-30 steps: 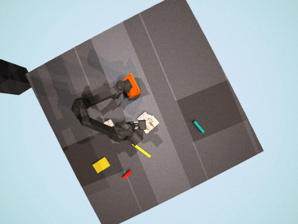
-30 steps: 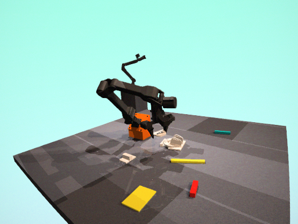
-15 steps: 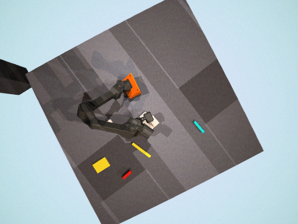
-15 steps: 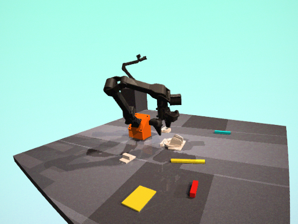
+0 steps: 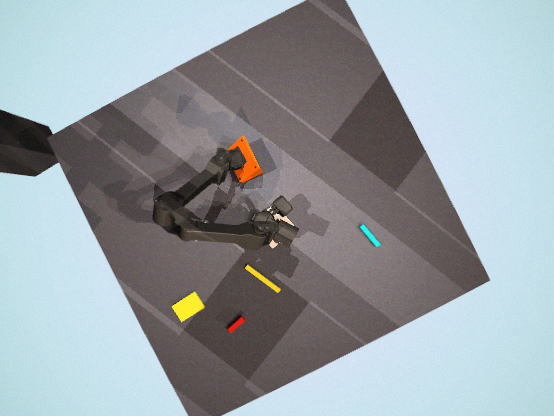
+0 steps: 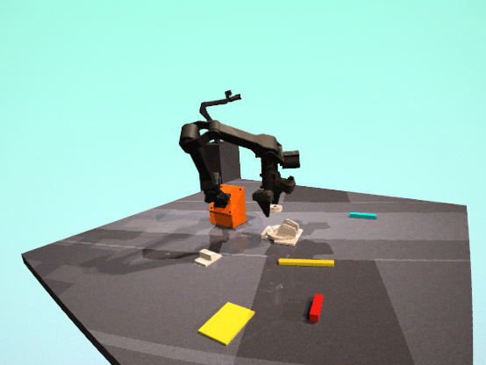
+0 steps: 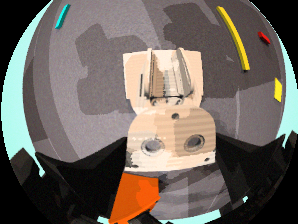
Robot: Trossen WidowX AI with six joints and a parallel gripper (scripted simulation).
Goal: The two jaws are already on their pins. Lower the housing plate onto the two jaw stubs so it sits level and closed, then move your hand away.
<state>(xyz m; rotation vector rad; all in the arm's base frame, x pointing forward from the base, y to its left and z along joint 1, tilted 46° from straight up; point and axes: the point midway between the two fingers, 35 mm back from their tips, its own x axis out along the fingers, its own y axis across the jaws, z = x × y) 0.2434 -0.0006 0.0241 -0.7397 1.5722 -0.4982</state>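
The cream housing plate [image 6: 275,209] [image 7: 170,128] is between the fingertips of my gripper [image 6: 271,210] [image 7: 171,150], which is shut on it across its width. The plate hangs above the table, higher than the cream base [image 6: 297,239] [image 7: 133,75] and apart from it in the exterior view. Two upright jaws [image 6: 289,228] [image 7: 185,75] stand side by side on the base. In the wrist view they show just beyond the plate's far edge; the plate hides the near part of the base and the stubs. In the top view the hand covers most of this.
A loose cream bracket [image 6: 207,258] lies left of the base in the exterior view. An orange block [image 5: 252,167] [image 6: 237,206] [image 7: 135,192] stands at the arm's foot. A yellow bar [image 5: 262,278] [image 6: 306,262], red block [image 5: 236,324] [image 6: 316,308], yellow sheet [image 5: 188,306] [image 6: 226,323] and cyan bar [image 5: 370,235] [image 6: 363,216] lie around.
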